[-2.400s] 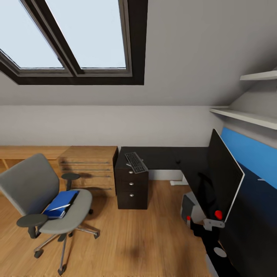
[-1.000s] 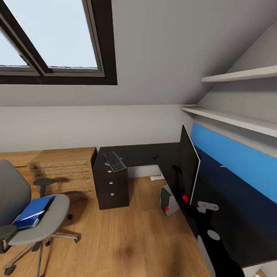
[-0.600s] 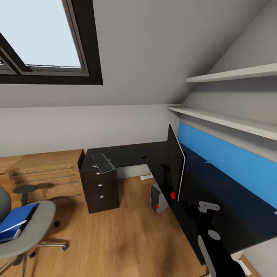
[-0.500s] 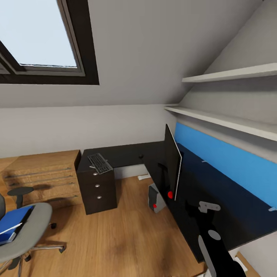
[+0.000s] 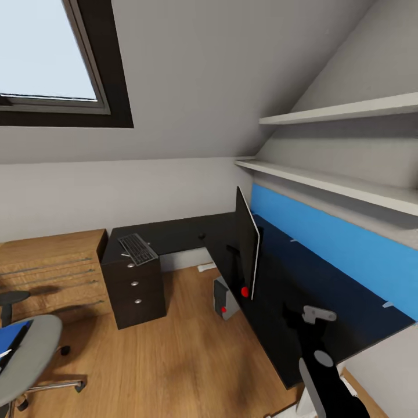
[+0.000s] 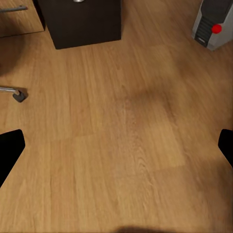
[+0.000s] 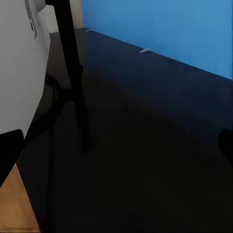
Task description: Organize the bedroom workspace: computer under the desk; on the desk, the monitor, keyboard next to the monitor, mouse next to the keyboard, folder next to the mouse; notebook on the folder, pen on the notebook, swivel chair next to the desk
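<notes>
Where head view shows keyboard (image 5: pixel 137 248) on desk (image 5: pixel 174 232), left wrist perhaps computer (image 6: pixel 212 24).

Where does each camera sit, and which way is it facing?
Head view: up on the head, facing the desk, monitor, keyboard; right arm shows.
Left wrist view: by the left end effector, facing the floor; dark fingertips show.
Right wrist view: by the right end effector, facing the desk.
Head and left wrist views share the computer.
</notes>
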### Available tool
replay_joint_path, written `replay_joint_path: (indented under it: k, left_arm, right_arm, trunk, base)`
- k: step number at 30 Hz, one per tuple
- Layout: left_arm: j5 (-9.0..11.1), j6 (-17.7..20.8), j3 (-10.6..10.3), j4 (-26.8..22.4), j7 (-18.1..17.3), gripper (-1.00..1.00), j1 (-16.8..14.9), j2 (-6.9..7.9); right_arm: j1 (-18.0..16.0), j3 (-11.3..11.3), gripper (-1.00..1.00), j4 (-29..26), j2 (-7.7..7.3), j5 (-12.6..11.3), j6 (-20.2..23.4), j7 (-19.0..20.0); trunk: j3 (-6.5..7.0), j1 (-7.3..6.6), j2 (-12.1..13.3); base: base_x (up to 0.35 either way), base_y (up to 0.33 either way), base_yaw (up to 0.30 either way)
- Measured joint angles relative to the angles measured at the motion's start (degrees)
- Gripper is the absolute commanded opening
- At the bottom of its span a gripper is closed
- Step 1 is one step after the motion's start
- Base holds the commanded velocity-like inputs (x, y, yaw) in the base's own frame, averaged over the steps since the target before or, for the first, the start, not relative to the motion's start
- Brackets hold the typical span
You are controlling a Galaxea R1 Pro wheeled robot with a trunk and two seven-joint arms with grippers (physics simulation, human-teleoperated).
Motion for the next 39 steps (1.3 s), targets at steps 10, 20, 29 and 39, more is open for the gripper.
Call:
replay_joint_path:
  k: [10,20,29,39]
  left_arm:
    - [2.21,0.00,0.02,0.00,0.07,1.00,0.02,0.00]
    - [3.02,0.00,0.00,0.00,-0.02,1.00,0.03,-0.16]
    - [3.03,0.01,-0.13,0.00,0.10,1.00,-0.01,-0.17]
    - [3.03,0.00,-0.07,0.00,0.13,1.00,0.00,-0.18]
  right_arm:
    - [-0.02,0.10,1.00,6.40,0.44,-0.12,-8.65,-0.02]
    - [0.01,-0.06,1.00,7.21,0.16,-0.17,-10.99,0.01]
    - [0.01,-0.05,1.00,7.23,0.13,-0.18,-11.10,0.11]
    - [-0.04,-0.09,1.00,7.23,0.13,-0.18,-11.11,0.15]
  trunk:
    - [0.00,0.00,0.00]
    - [0.00,0.00,0.00]
    - [0.00,-0.03,0.00]
    - [0.00,-0.02,-0.01]
  base:
    - [0.000,0.000,-0.004]
    - [0.000,0.000,0.000]
    - [0.115,0.000,0.000]
    - [0.226,0.000,0.000]
